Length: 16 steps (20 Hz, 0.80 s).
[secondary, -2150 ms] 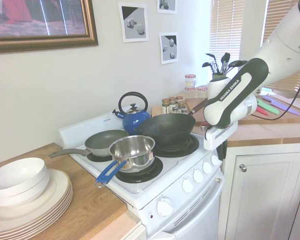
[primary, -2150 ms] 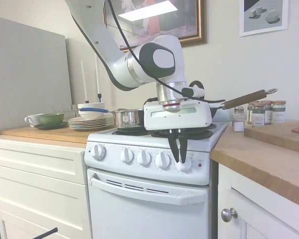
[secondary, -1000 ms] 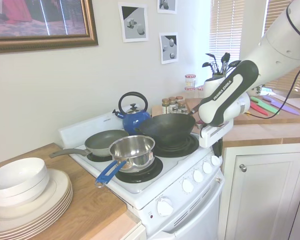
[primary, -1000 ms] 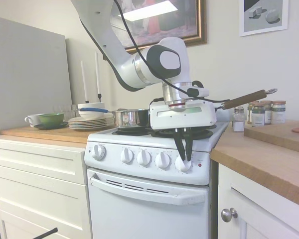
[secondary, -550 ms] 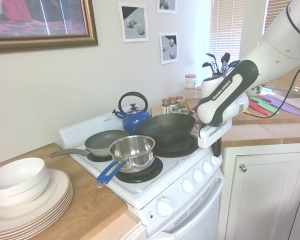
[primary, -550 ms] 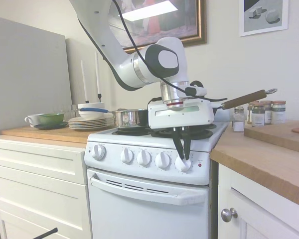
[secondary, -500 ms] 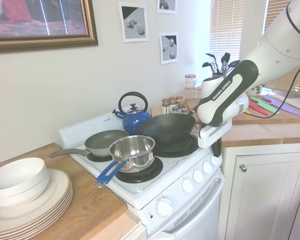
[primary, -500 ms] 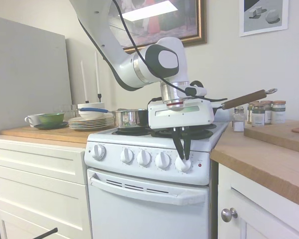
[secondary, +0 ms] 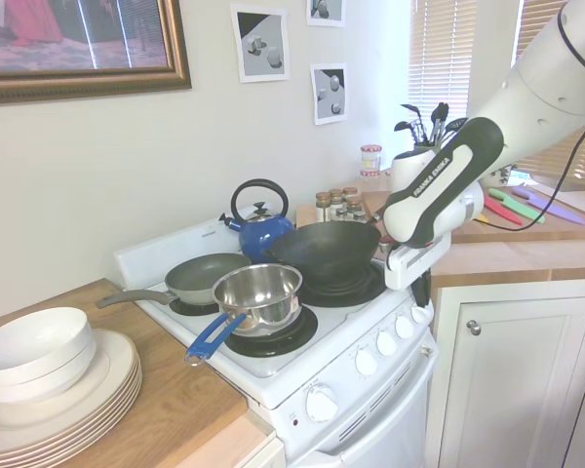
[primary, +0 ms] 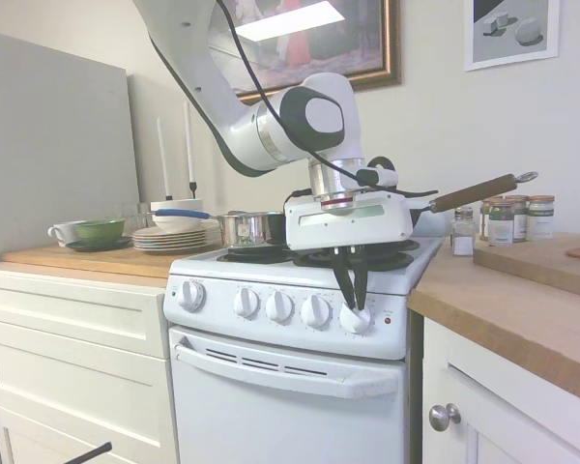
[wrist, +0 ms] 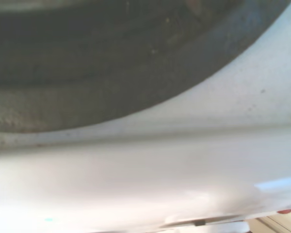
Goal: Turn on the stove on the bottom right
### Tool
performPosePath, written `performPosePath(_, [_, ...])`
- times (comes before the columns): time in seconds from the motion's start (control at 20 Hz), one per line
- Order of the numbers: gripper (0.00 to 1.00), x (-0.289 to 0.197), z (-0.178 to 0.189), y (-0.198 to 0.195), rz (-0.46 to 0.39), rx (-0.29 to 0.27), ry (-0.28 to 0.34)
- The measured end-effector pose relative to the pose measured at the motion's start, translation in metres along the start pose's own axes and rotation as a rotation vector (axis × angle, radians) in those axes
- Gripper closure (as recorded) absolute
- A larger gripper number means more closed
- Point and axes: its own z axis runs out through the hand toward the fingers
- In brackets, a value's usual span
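Observation:
The white stove (primary: 271,387) fills the centre of the first exterior view, with five round white knobs in a row on its front panel. My gripper (primary: 352,307) points down over the front edge, its dark fingers shut by the end knob (primary: 355,320), right beside the small red light (primary: 388,320). In the second exterior view the gripper (secondary: 421,298) is by the same knob (secondary: 421,314) at the stove's (secondary: 370,429) far corner. The wrist view is blurred: a dark coil burner (wrist: 111,58) above the white stove top (wrist: 184,160).
A black wok (secondary: 322,249) with a wooden handle (primary: 474,193) sits just behind my wrist. A steel saucepan (secondary: 260,291), a frying pan (secondary: 205,276) and a blue kettle (secondary: 261,226) occupy the other burners. Wooden counter (primary: 522,309) with spice jars (primary: 512,217) adjoins on the knob's side.
The hand leaned toward the counter side while by the end knob, then eased slightly back. The fingers have stayed closed by that knob throughout.

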Motion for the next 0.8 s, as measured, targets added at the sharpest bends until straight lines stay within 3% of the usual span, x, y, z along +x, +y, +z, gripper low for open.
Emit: performPosePath(0.8, [1.00,-0.018,0.018,-0.016,0.011,0.009,-0.043])
